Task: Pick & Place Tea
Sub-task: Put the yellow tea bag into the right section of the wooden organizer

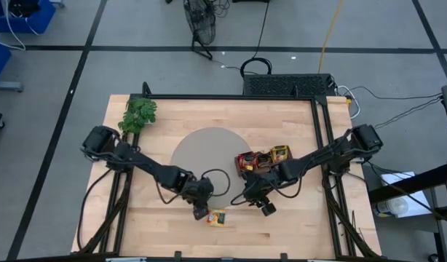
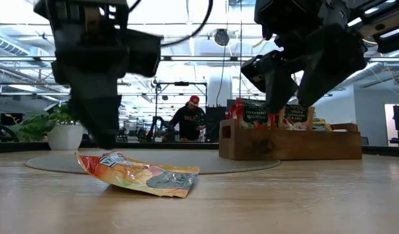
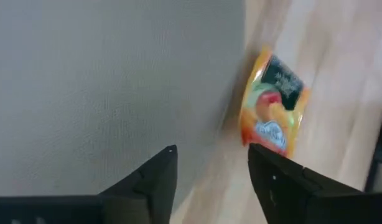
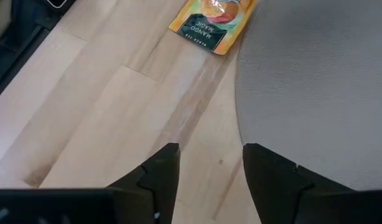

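Orange tea sachet [image 1: 218, 217] lies low centre on the table [image 1: 296, 225]; left gripper [image 1: 201, 212] beside it, empty, fingers apart; right gripper [image 1: 268, 209] likewise.

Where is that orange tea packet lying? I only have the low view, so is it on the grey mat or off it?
Observer: Off it. From above, the orange packet lies on bare wood just past the front edge of the grey mat.
Operator: Which arm is closer to it?
Observer: The left gripper is right beside the packet. The right gripper hangs farther off on the packet's other side.
Operator: Is either one holding anything?
Observer: No. Both wrist views show the jaws apart with nothing between them.
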